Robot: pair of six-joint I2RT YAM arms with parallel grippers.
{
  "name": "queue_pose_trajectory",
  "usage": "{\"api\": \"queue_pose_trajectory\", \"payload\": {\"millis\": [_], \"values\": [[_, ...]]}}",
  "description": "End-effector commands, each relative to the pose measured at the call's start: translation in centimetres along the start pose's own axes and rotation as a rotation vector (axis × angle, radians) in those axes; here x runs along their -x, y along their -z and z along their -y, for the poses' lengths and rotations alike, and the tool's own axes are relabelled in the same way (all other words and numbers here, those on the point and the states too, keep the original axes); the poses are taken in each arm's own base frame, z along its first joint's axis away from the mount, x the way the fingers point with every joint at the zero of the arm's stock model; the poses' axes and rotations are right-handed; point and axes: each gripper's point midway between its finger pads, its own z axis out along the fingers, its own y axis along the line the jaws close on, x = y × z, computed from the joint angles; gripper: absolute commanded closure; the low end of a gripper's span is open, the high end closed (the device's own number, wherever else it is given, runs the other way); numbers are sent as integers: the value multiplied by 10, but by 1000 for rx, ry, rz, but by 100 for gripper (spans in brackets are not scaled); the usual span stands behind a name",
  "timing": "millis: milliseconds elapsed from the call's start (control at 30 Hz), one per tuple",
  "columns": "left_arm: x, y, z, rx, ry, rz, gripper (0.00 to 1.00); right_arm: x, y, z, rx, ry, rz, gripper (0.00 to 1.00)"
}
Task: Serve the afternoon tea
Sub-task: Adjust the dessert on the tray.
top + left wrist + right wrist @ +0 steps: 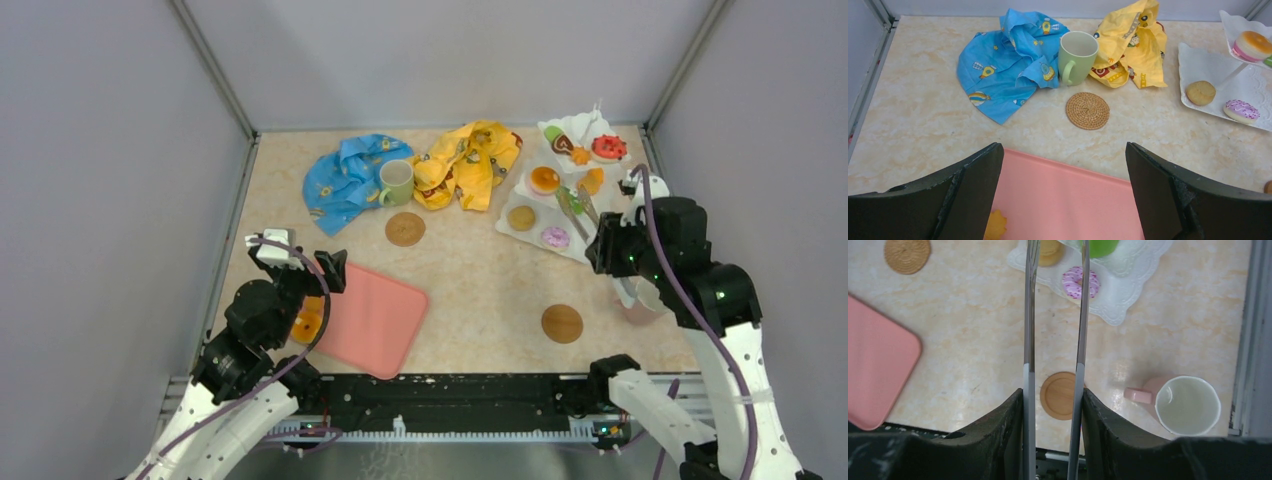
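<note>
The toy pastries look light and squashy, so each is probably best pinched gently across its middle. The right end effector is clamped on metal tongs. Their tips reach over the white stand at the bench's far right corner, by a green pastry beyond the pink donut; whether they straddle it I cannot tell. The left end effector gapes wide above the pink tray at the near left edge, an orange pastry lying beneath it.

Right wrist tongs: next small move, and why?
Probably move the tongs on and let them open wider: the right gripper holds the tongs with their arms apart, reaching over the stand beside a green pastry. Tips are out of frame, so contact is unconfirmed.
</note>
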Motion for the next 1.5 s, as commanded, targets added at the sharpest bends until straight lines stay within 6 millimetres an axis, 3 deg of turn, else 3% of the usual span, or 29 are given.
{"api": "queue_pose_trajectory", "payload": {"millis": [0,133,267,500,667,833,1000,1300,1467], "values": [[9,-3,3,-8,5,38,1,8,22,-31,191,-17,64,60],[10,-3,2,-3,9,38,1,9,30,-49,300,-27,102,60],[19,1,5,-17,43,48,1,-3,20,-71,427,-60,85,61],[69,12,12,-41,60,133,1,-7,-8,-94,551,-90,121,61],[102,4,15,-23,-12,163,1,-9,-32,-124,597,-70,139,61],[121,-24,18,43,-106,144,1,-19,-49,-190,681,63,140,60],[141,-35,37,6,-17,129,1,-35,-53,-266,808,252,225,60],[196,-4,67,-159,118,162,1,-85,-73,-368,989,525,234,60],[200,14,63,-178,119,167,1,-122,-77,-413,1047,728,236,58]]}}
